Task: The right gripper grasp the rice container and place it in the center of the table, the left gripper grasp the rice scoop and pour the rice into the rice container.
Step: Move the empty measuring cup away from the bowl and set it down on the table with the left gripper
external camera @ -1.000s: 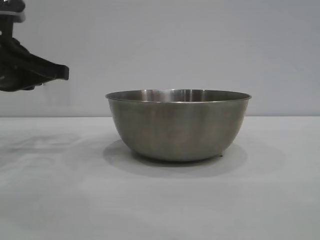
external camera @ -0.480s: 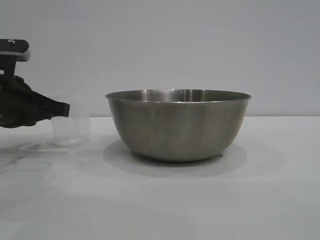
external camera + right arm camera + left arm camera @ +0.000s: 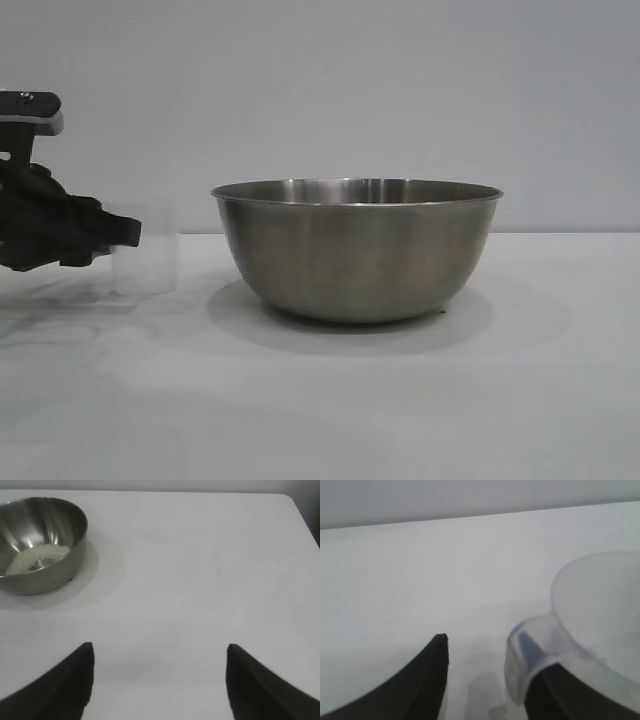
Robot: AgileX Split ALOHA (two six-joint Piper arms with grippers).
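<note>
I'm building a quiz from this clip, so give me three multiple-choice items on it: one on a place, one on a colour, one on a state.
1. The rice lies:
A in the steel bowl
B in the plastic cup
C on the table

2. The bowl is:
A red
B silver-grey
C blue

3. The measuring cup stands:
A upright
B upside down
C on its side

Answers:
1 A, white grains show inside the bowl in the right wrist view.
2 B, brushed steel.
3 A, its mouth faces up, beside the left gripper.

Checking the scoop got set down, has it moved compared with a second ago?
Yes. The scoop came down and now stands upright on the table, left of the bowl, which stayed put.
</note>
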